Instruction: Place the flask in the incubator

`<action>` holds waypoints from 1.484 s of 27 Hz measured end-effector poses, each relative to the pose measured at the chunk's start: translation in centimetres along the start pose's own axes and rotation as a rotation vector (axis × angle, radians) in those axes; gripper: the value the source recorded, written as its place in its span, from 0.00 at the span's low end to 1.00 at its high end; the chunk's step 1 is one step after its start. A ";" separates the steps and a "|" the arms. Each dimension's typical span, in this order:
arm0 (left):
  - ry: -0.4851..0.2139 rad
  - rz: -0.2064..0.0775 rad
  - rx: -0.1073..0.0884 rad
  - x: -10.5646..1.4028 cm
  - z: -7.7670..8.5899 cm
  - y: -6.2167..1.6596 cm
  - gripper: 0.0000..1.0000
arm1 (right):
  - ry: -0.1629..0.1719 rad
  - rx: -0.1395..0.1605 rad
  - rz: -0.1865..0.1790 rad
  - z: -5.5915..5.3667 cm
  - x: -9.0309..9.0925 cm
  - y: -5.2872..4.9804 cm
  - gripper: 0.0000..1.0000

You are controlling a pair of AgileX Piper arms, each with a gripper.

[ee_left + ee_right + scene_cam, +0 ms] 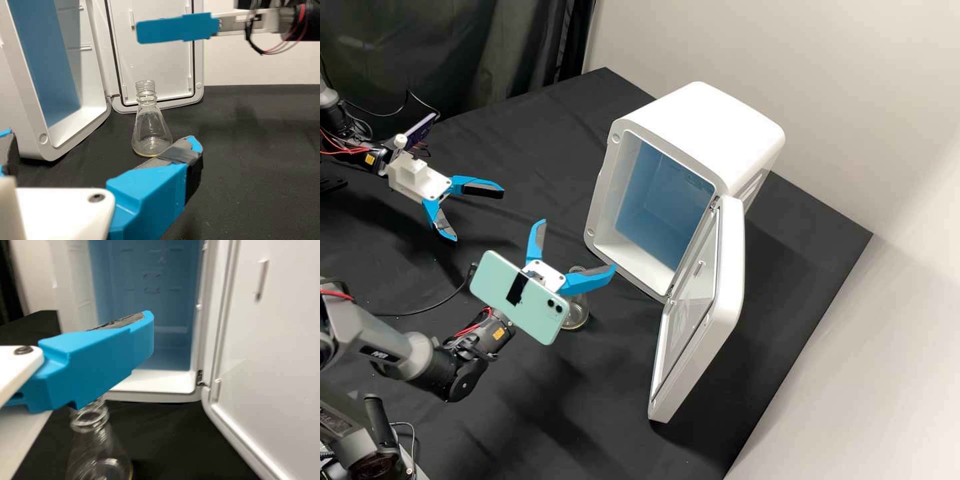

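The flask (150, 125) is a small cone-shaped bottle of clear glass, open at the top. It stands upright on the black counter (540, 167), just in front of the incubator (713, 127). The incubator's door (713, 300) hangs wide open and its blue inside is bare.

The right pincer (577, 247) hangs just above the flask with its fingers spread wide. It holds nothing and touches nothing. From its own wrist camera the flask's neck sits right under one blue finger. The left pincer (476, 215) is well apart from the flask, over the counter on the far side from the door. It is open too, with nothing in it.

The flask looks light and stiff, with at most a thin film at the bottom, so weight should be no trouble. Glass is smooth and breakable, though, and the sloped sides would likely squeeze out of a hold taken low down. The straight neck below the lip seems the best place to take it, with a gentle closing. A knock on the narrow top could tip it, and the incubator's rim is close by.
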 end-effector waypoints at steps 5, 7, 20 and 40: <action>0.000 -0.010 -0.004 0.1 0.0 -0.26 1.00 | 0.006 0.005 -0.063 0.1 -1.7 -0.8 1.00; 0.000 -0.011 -0.004 0.1 -0.1 -0.29 1.00 | -0.005 0.014 -0.078 0.3 -2.0 -1.1 1.00; 0.002 0.007 -0.004 -2.2 -0.6 0.53 1.00 | -0.189 0.074 -0.172 4.3 -2.6 -2.8 1.00; -0.008 0.007 -0.002 -2.2 -0.4 0.55 1.00 | -0.277 0.036 -0.104 7.0 2.0 -2.7 1.00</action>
